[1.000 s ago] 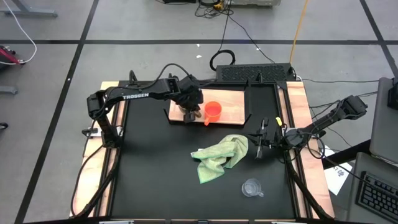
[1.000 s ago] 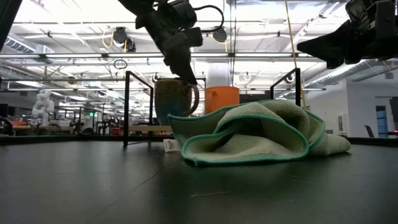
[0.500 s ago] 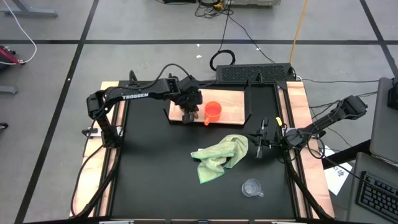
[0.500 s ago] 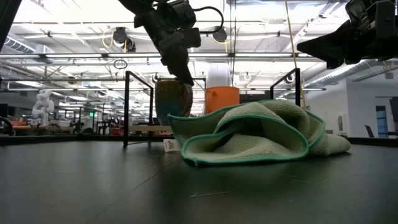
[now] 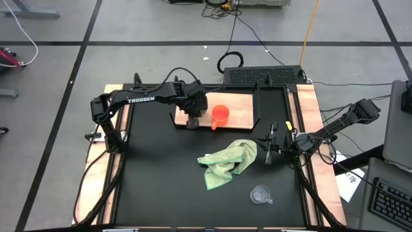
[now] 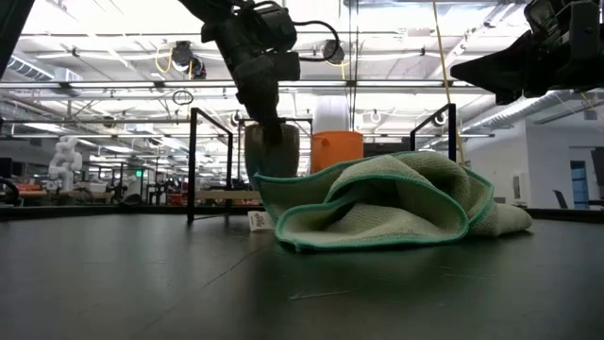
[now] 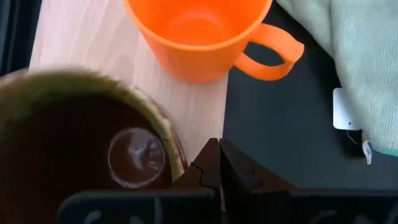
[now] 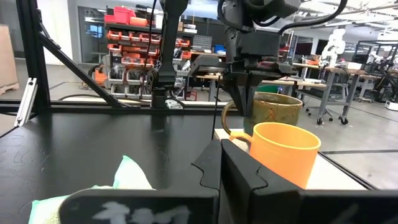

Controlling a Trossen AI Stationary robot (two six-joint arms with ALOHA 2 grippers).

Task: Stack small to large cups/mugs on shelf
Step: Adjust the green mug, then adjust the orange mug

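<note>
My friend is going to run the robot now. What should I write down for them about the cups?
Left gripper: shut beside the glossy brown mug's rim, over the light wooden shelf board.
Right gripper: shut, holding nothing, waiting at the table's right edge.
Small orange cup with handle: on the shelf, beside the mug.
Small clear glass cup: on the black tabletop, near the front, beyond the light green cloth.
Done: mug and orange cup at the shelf.
Left: fetch the glass cup, finish the stack.
</note>
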